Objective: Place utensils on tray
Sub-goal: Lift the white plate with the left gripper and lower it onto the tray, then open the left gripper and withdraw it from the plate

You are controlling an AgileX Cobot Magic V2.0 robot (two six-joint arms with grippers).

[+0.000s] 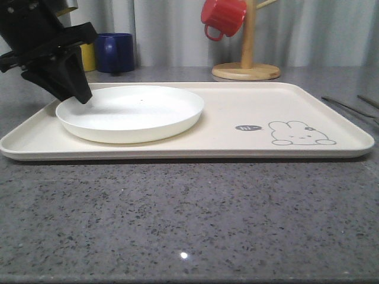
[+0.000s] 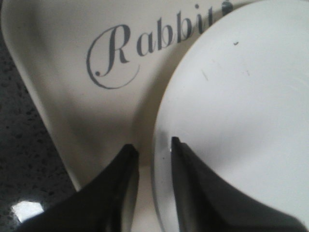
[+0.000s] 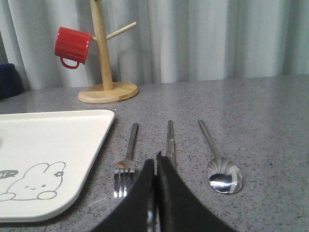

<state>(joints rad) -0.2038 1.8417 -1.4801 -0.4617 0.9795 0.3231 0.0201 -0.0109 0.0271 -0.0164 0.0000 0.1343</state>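
Note:
The cream tray (image 1: pixel 237 112) lies across the grey counter, and a round white plate (image 1: pixel 130 109) rests on its left part. My left gripper (image 1: pixel 84 97) stands at the plate's left rim. In the left wrist view it (image 2: pixel 150 146) is open and straddles that rim: one finger is over the plate (image 2: pixel 241 106), the other over the tray (image 2: pixel 63 43). To the right of the tray (image 3: pixel 48 140), on the counter, lie the fork (image 3: pixel 126 159), the chopsticks (image 3: pixel 170 137) and the spoon (image 3: pixel 219 169), side by side. My right gripper (image 3: pixel 155 162) is shut well above the counter, and in its wrist view it hides the chopsticks' near end.
A wooden mug tree (image 1: pixel 246 35) with a red mug (image 1: pixel 224 18) stands behind the tray. A blue mug (image 1: pixel 115 52) and a yellow one (image 1: pixel 87 56) sit at the back left. The utensils (image 1: pixel 346 106) show as thin lines at the far right.

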